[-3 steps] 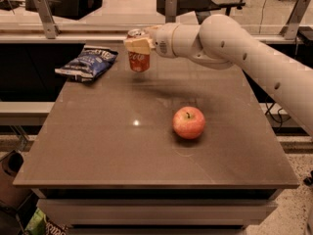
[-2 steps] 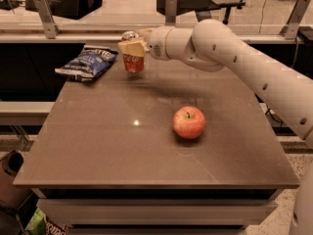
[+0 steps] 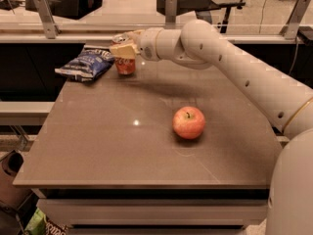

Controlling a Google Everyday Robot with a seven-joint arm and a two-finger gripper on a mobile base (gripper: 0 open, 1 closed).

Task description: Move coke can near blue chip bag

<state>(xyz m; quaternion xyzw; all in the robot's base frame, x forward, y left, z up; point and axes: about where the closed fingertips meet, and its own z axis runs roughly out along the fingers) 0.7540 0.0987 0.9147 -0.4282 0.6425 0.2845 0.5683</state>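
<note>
gripper [image 3: 123, 50] is at about 11 o'clock of the table [image 3: 122, 151], near the far edge, and its fingers are closed on the upper part of the can [image 3: 125, 66]. the can stands upright; whether its bottom touches the table or hangs just above it, i cannot tell. the bag [image 3: 85, 64] lies flat at 9 o'clock from the can, just beside it. the apple [image 3: 189, 122] rests at 4 o'clock from the can, well apart. the arm [image 3: 230, 62] reaches in from the 3 o'clock side.
</note>
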